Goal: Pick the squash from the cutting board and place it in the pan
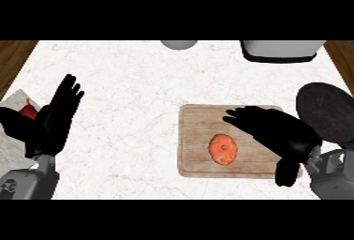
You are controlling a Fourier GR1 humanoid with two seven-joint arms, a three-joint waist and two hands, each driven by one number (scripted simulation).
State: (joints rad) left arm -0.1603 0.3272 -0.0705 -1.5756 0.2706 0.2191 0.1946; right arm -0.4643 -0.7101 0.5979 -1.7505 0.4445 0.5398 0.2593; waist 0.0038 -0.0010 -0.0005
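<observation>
squash (223, 149): 1 | cutting board (200, 126): 1 | pan (328, 112): 1 | left robot hand (55, 117), right robot hand (273, 129): 2 | desk (131, 79): 1

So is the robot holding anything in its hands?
No, nothing. The right hand hovers open beside the squash on the board; the left hand rests open.

- The robot's black left hand (56, 115) shows at the view's left side, open, its fingers straight and close together, pointing up and a little to the right.
- Its grey left forearm (27, 183) enters from the lower left corner.
- The robot's black right hand (276, 131) is at the view's right, palm down, its fingers relaxed and spread toward the upper left, the thumb hanging down.
- Its grey right forearm (332, 178) comes in from the lower right corner.
</observation>
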